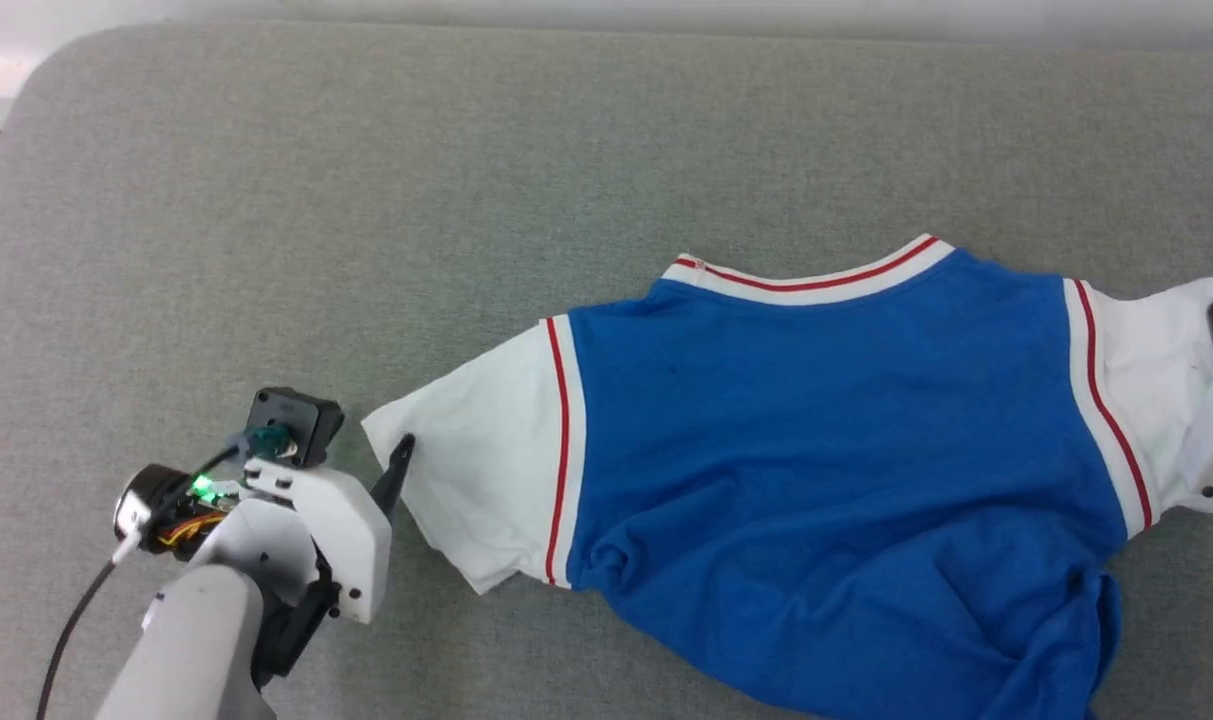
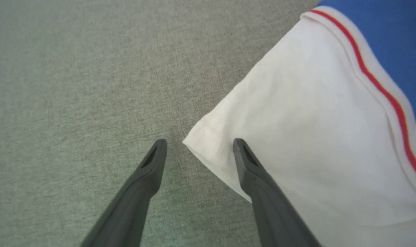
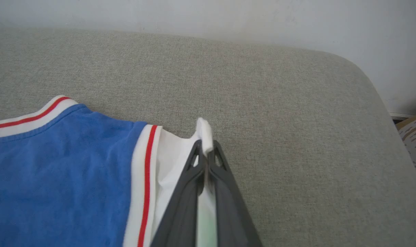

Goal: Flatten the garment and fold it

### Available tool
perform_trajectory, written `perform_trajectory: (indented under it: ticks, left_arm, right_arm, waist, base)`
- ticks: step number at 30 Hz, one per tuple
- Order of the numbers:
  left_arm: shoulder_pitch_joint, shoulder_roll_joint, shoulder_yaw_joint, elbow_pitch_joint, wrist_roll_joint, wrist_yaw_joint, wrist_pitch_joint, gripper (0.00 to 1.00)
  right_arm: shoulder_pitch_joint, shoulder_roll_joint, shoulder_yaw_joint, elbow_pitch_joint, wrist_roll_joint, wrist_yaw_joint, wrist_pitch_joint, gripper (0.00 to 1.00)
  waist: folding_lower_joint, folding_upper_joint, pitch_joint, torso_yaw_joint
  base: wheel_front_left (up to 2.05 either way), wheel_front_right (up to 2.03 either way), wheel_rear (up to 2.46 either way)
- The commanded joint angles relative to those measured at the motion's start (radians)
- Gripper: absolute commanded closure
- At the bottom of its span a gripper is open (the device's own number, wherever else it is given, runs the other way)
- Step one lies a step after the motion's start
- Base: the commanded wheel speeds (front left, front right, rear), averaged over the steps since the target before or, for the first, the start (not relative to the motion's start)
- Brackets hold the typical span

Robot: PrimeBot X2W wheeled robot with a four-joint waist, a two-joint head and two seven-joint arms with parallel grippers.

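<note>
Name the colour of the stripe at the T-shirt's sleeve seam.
Red. The T-shirt seam stripe shows best in the left wrist view.

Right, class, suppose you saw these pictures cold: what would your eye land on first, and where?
The bright blue T-shirt with red stripes, lying rumpled across the right half of the grey padded surface. Next, the right gripper shut on its white right sleeve at the far right, and the left gripper open, fingers straddling the left sleeve at its corner.

Bright, even, soft-shadowed light (far edge glaring white); wrist views slightly blurred.
</note>
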Motion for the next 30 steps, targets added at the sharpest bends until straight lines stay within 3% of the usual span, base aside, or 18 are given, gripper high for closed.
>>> perform_trajectory:
  ticks: [1, 8, 9, 10, 13, 15, 18, 25, 30]
  left_arm:
    - [-0.016, 0.006, -0.006, 0.007, -0.011, -0.005, 0.01, 0.0]
    - [-0.062, 0.086, -0.154, 0.042, -0.158, -0.007, 0.145, 0.0]
    - [-0.061, 0.096, -0.183, 0.047, -0.187, -0.008, 0.169, 0.36]
    - [-0.059, 0.103, -0.211, 0.047, -0.225, -0.008, 0.193, 0.98]
    - [-0.054, 0.123, -0.266, 0.031, -0.324, -0.008, 0.242, 1.0]
    - [-0.06, 0.132, -0.265, 0.019, -0.344, -0.008, 0.219, 1.0]
    - [-0.077, 0.13, -0.237, 0.008, -0.324, 0.003, 0.115, 1.0]
    - [-0.123, 0.066, -0.107, -0.013, -0.327, 0.087, -0.171, 1.0]
    - [-0.207, 0.085, -0.06, -0.052, -0.283, 0.126, -0.252, 1.0]
  right_arm:
    - [-0.012, 0.0, 0.001, 0.002, 0.006, -0.001, 0.003, 1.0]
    - [-0.031, -0.013, 0.024, -0.004, 0.019, -0.001, 0.022, 1.0]
    - [-0.031, -0.014, 0.024, -0.005, 0.02, -0.001, 0.025, 1.0]
    - [-0.032, -0.014, 0.025, -0.006, 0.02, -0.001, 0.026, 1.0]
    - [-0.034, -0.017, 0.027, -0.011, 0.02, -0.001, 0.03, 1.0]
    - [-0.036, -0.021, 0.028, -0.016, 0.018, -0.001, 0.024, 1.0]
    - [-0.04, -0.022, 0.034, -0.021, 0.018, -0.001, 0.006, 1.0]
    - [-0.06, -0.01, 0.063, -0.034, 0.028, -0.001, -0.065, 1.0]
    - [-0.11, -0.018, 0.132, -0.07, 0.035, -0.001, -0.079, 1.0]
  waist:
    - [0.0, 0.0, 0.007, -0.006]
    - [0.0, 0.0, 0.03, -0.015]
    - [0.0, 0.0, 0.031, -0.016]
    - [0.0, 0.0, 0.032, -0.017]
    - [0.0, 0.0, 0.032, -0.019]
    - [0.0, 0.0, 0.029, -0.018]
    - [0.0, 0.0, 0.017, -0.019]
    - [0.0, 0.0, -0.041, -0.031]
    - [0.0, 0.0, -0.101, -0.05]
  base:
    - [0.0, 0.0, 0.0]
    - [0.0, 0.0, 0.0]
    - [0.0, 0.0, 0.0]
    - [0.0, 0.0, 0.0]
    - [0.0, 0.0, 0.0]
    - [0.0, 0.0, 0.0]
    - [0.0, 0.0, 0.0]
    - [0.0, 0.0, 0.0]
    - [0.0, 0.0, 0.0]
